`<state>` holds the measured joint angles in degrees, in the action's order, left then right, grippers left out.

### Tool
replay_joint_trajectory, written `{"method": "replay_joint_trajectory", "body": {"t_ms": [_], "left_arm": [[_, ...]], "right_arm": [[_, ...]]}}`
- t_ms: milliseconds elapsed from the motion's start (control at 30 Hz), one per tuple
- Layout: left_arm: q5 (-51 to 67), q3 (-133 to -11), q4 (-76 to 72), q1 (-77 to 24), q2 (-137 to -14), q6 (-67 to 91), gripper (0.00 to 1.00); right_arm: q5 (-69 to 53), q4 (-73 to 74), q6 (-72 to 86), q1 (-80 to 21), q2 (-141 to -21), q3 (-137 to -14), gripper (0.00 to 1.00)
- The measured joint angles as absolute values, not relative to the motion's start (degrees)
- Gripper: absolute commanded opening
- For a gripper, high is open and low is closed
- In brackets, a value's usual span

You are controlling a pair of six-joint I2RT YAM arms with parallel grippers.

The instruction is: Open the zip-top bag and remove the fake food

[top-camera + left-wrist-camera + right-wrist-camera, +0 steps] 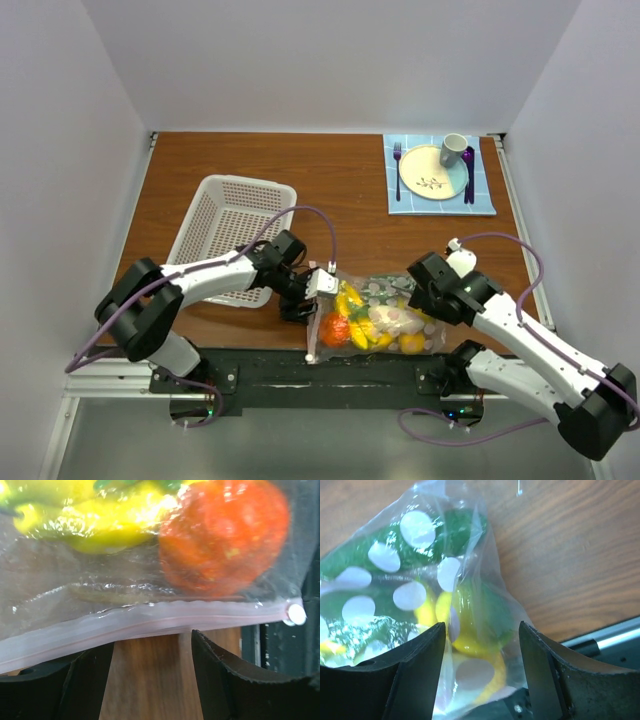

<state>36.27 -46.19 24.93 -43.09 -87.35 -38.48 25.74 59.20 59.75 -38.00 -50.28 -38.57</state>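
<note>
The zip-top bag [372, 313] lies closed on the table near the front edge, between my two grippers. It holds the fake food: yellow bananas [350, 300], an orange-red fruit [335, 328], a lemon [411, 343] and green pieces. My left gripper [318, 284] is open at the bag's left edge. In the left wrist view the pinkish zip strip [150, 625] crosses just beyond that gripper's tips [152, 640], with the orange-red fruit [225, 535] and bananas [100, 525] behind it. My right gripper [420, 290] is open, and it [481, 625] straddles the bag's right end [470, 610] without closing on it.
A white perforated basket [232, 228] stands behind my left arm. A blue placemat with a yellow plate [433, 172], fork, spoon and grey cup [453, 150] lies at the back right. The black front rail [330, 365] runs just below the bag.
</note>
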Motion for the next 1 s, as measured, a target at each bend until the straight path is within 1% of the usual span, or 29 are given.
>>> {"method": "replay_joint_trajectory", "body": {"t_ms": [133, 300, 433, 667, 833, 900, 933, 1000], "left_arm": [[35.6, -46.3, 23.6, -43.1, -89.8, -38.6, 0.66], [38.6, -48.2, 23.3, -43.2, -89.9, -37.0, 0.66], [41.8, -49.8, 22.9, -44.2, -88.9, -34.9, 0.68], [46.8, -50.9, 23.6, -49.4, -89.1, -33.5, 0.71], [50.4, -51.6, 25.9, -51.2, -91.5, -33.6, 0.79], [52.1, -52.2, 28.3, -51.3, -91.8, -33.9, 0.87], [52.9, -52.7, 29.6, -51.3, -91.8, -34.3, 0.99], [54.8, -54.4, 32.7, -51.4, -91.8, -35.5, 1.0]], "right_arm": [[25.5, 62.0, 61.2, -40.2, -48.8, -38.7, 0.64], [24.6, 61.4, 62.2, -40.5, -50.0, -37.3, 0.64], [24.4, 59.8, 62.9, -41.0, -52.9, -35.9, 0.64], [24.4, 57.6, 63.1, -42.0, -55.5, -35.9, 0.64], [24.4, 56.8, 63.5, -42.2, -56.0, -35.9, 0.63], [24.5, 56.4, 63.9, -42.5, -56.0, -35.7, 0.63], [24.5, 56.3, 64.1, -42.7, -56.0, -35.7, 0.63], [24.8, 56.3, 64.5, -43.1, -56.0, -35.6, 0.62]]}}
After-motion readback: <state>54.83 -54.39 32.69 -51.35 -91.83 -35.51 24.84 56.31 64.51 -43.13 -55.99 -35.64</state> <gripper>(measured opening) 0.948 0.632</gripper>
